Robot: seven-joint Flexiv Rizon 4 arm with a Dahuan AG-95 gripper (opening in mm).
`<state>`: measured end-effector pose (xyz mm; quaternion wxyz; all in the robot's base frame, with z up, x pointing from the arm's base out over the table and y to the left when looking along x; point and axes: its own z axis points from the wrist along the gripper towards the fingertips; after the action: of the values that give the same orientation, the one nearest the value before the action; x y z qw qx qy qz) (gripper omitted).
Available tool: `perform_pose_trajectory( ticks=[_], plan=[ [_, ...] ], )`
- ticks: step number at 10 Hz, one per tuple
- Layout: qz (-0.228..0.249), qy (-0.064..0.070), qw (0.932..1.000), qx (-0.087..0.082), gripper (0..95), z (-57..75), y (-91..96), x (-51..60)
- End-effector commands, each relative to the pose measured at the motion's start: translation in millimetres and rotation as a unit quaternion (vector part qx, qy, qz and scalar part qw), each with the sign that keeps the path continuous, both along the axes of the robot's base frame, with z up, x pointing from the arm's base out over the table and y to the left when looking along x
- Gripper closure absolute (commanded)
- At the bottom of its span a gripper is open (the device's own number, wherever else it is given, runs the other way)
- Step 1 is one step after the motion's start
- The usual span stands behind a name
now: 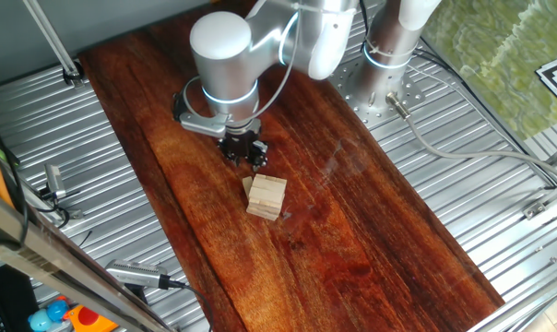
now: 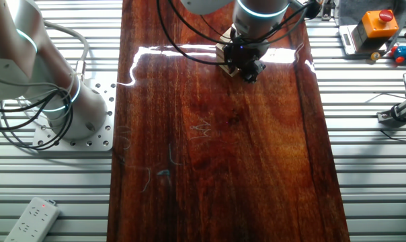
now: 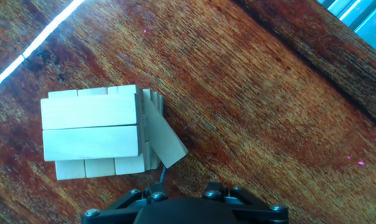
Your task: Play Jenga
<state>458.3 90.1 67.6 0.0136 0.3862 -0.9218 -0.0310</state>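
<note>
black gripper [image 3: 187, 208] housing fills the hand view's lower edge; whether its fingers are parted or closed cannot be told. this view shows one block [image 3: 163, 140] skewed out of the jenga stack [image 3: 94, 132]. both fixed views place the stack on the dark wooden board [image 1: 371, 231], by the gripper. no readable writing.

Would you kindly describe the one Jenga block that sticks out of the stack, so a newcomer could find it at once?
On the dark wooden board, just in front of the gripper, stands the small Jenga stack. At the stack's side nearest the gripper, one loose block leans at a slant. The other blocks lie square in crosswise layers.
</note>
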Motion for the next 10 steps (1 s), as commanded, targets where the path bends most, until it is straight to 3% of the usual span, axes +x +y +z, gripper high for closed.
perform_pose_trajectory(
  ticks=[1, 10],
  plan=[
    [0.0, 0.002, 1.0, 0.0, 57.0, 0.1, -0.1, 0.2],
    [0.006, 0.008, 0.9999, 0.013, 57.0, -5.1, -1.4, 3.5]
  ],
)
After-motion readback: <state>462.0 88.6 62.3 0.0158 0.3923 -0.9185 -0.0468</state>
